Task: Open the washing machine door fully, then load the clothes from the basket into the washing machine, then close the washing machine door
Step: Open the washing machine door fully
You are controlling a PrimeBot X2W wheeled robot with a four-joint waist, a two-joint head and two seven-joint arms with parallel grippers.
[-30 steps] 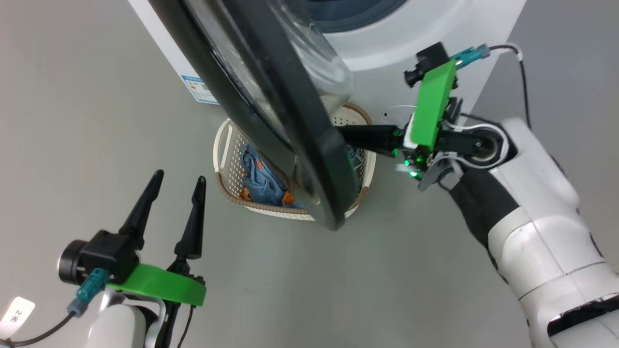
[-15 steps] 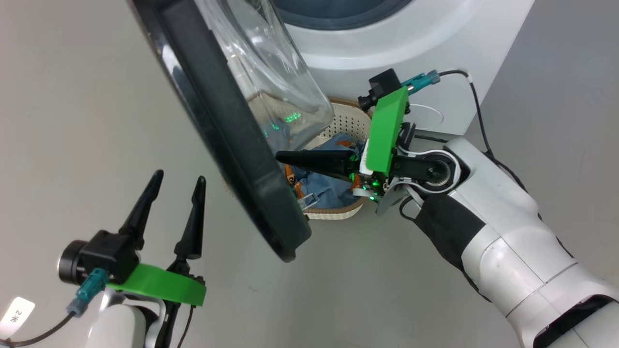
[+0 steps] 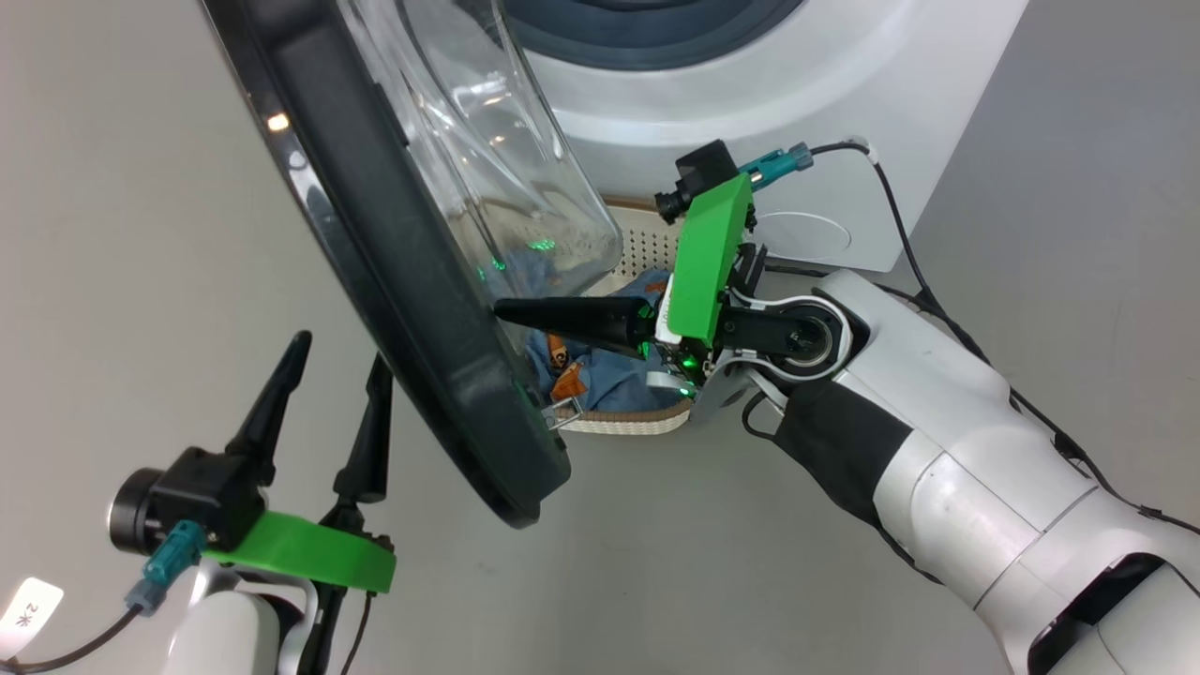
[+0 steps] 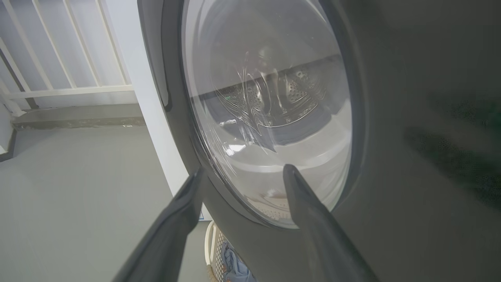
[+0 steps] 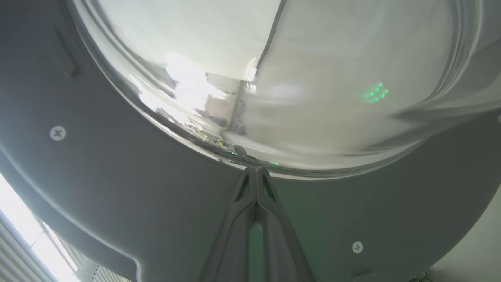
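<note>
The right hand (image 3: 506,311), fingers pinched shut on nothing, met tip-first the inner face of the large round black-rimmed glass-bowled washing machine door (image 3: 375,281), lying at its nine o'clock and slanting eleven to five. The left hand (image 3: 339,354), spread wide and empty, hovered outside at seven o'clock.

Open door (image 3: 403,309) overhangs basket (image 3: 647,253); free floor (image 3: 656,544) right of door.
</note>
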